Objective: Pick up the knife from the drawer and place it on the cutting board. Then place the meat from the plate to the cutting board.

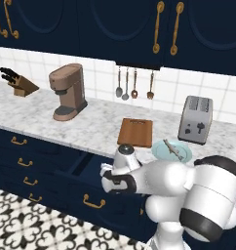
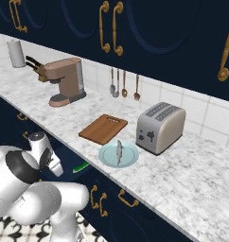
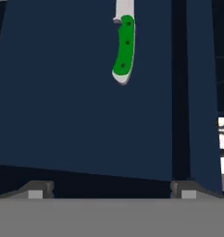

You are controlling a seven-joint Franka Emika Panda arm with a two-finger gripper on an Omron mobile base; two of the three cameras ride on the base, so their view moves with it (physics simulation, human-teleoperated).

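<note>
I have the claw [image 3: 109,192] hanging over the open drawer [image 1: 86,166], fingers spread as wide as they go and pinching nothing, because the knife [image 3: 123,48] is not yet between them. In the hand view the knife lies flat on the drawer's navy floor, green handle toward me and the pale blade running off the top edge, so it sits ahead of the fingertips, well apart from them. From the right base view I catch a sliver of green in the drawer just beside the wrist. I judge the drawer is pulled out far enough to reach straight down, and I keep the fingers wide so they can straddle the slim handle once I ease forward. The cutting board [image 1: 135,132] waits bare on the marble tabletop [image 1: 37,122], just above the drawer, which makes for a short carry. Beside it the plate [image 1: 161,152] holds the meat [image 1: 173,149], a small fish, near the toaster [image 1: 196,119]; that stays put until the knife is down
</note>
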